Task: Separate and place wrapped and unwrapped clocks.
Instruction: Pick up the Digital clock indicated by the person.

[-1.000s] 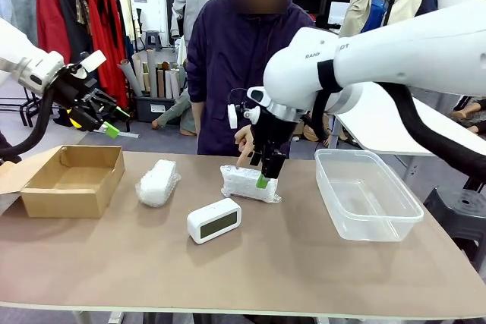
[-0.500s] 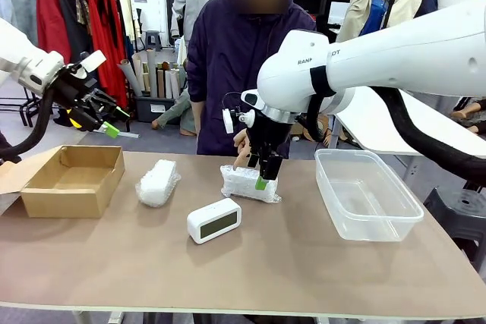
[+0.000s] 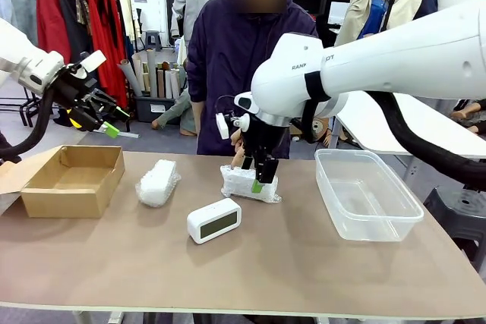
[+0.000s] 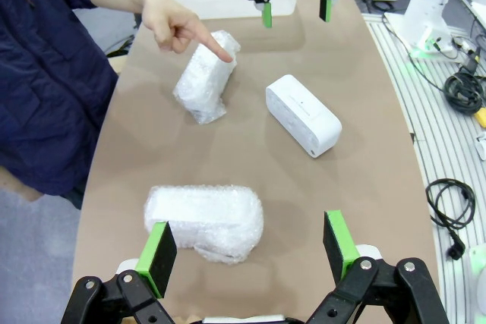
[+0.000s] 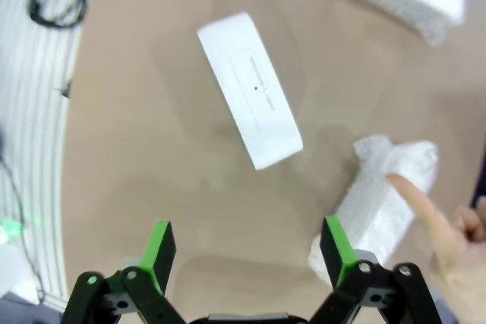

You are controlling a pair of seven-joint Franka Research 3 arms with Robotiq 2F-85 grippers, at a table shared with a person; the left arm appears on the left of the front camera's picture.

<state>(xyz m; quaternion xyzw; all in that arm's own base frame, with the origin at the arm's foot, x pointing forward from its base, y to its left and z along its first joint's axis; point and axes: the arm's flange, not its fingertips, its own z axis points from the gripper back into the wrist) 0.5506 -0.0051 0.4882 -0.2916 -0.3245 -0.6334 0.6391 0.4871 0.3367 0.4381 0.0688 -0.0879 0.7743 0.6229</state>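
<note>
Front: right claw (image 3: 260,181), jaws apart, has shifted left over the wrapped clock (image 3: 237,184); bare clock (image 3: 214,220) nearby on worktop (image 3: 304,263).
Left wrist: left claw (image 4: 250,246) apart, idle, facing 2nd wrapped clock (image 4: 205,221).
Right wrist: person's finger (image 5: 414,202) touches the wrapped clock; grasp of the bare one likely next.

Front across table (image 3: 319,263); wrists above same bare clock (image 3: 214,220)

A clothes rack (image 3: 72,9) of red and grey garments fills the upper left. Rolls (image 3: 156,73) stand beside it on grey floor (image 3: 148,140). A white table (image 3: 372,123) sits at right, with a black stool (image 3: 456,210) lower right.
</note>
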